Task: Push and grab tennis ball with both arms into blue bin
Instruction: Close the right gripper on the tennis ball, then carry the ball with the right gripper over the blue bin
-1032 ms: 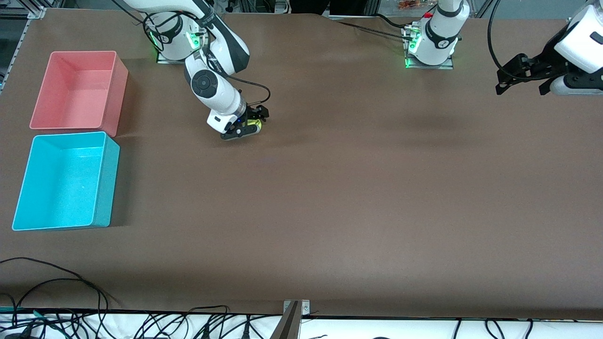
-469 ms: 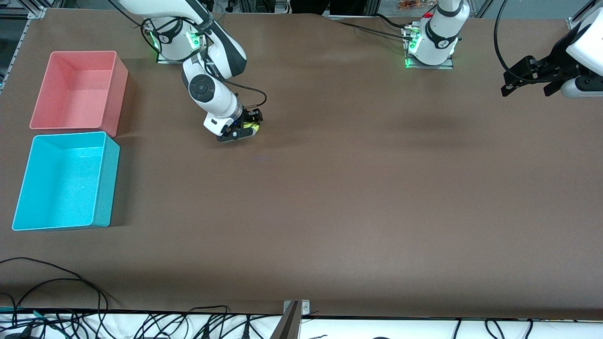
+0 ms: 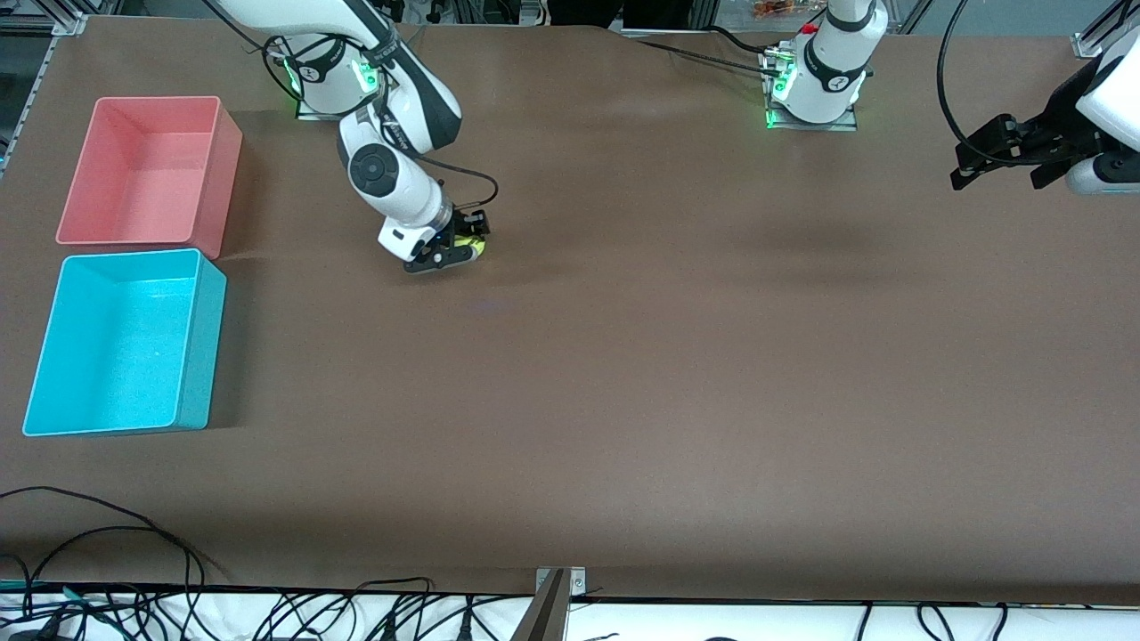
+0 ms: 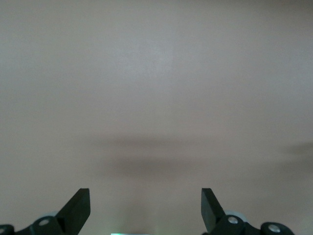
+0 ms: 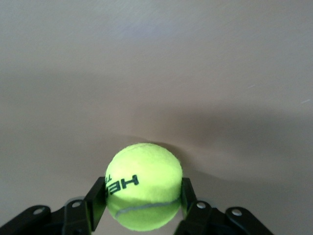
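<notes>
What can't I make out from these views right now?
- Ball: in the front view mostly hidden by the right end effector; whether it is off the table is unclear.
- Ball lettering: right wrist view, cut short by a finger.
- Left arm: cut off by the front view's edge.

Plainly a robotics lab: brown tabletop, bolted green-lit arm bases, aluminium framing, loose cables.
</notes>
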Tool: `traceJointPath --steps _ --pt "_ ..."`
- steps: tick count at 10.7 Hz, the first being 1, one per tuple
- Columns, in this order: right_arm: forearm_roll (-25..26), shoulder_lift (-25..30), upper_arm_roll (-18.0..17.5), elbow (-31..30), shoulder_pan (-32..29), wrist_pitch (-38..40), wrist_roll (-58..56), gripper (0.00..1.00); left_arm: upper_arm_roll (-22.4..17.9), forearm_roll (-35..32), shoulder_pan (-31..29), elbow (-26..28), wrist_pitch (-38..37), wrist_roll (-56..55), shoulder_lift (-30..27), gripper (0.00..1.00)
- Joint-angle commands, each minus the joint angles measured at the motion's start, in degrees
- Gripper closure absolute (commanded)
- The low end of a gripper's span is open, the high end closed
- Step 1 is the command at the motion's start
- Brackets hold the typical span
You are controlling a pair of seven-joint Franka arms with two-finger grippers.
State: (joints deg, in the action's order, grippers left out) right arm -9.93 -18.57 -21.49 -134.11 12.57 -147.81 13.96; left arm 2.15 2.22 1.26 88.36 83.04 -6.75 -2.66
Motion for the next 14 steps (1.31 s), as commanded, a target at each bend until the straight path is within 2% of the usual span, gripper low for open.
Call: traceJointPath --steps 1,3,4,7,9,11,14 --pt "0.97 4.23 5.13 2.09 -0.26 7.23 -5.16 0.96 -0.57 0.86 0.41 -2.23 -1.03 -0.19 1.08 0.0" --pt "0.97 7.04 10.13 5.77 -0.26 16.97 -10.07 0.96 -0.65 0.69 0.06 -2.23 -1.03 0.25 1.08 0.0" --pt "0.97 8.45 14.16 7.27 -0.26 20.85 -15.06 0.96 -0.65 0.68 -0.03 -2.23 -1.03 0.25 1.08 0.0" --pt "0.97 8.03 26.38 12.1 -0.35 26.67 -30.18 0.96 -0.65 0.51 -0.12 -2.14 -1.12 0.25 1.08 0.0" --pt "0.97 7.06 32.8 15.62 -0.87 29.84 -39.67 0.97 -0.65 0.42 -0.03 -2.14 -1.12 0.25 1.08 0.0" --pt "0.97 5.39 36.68 19.75 -3.15 33.09 -47.94 0.98 -0.65 0.33 -0.12 -2.06 -1.12 0.16 1.08 0.0" --pt "1.06 0.92 36.79 26.6 -10.43 34.95 -58.92 0.98 -0.65 0.24 -0.12 -1.97 -1.12 0.07 1.16 0.0"
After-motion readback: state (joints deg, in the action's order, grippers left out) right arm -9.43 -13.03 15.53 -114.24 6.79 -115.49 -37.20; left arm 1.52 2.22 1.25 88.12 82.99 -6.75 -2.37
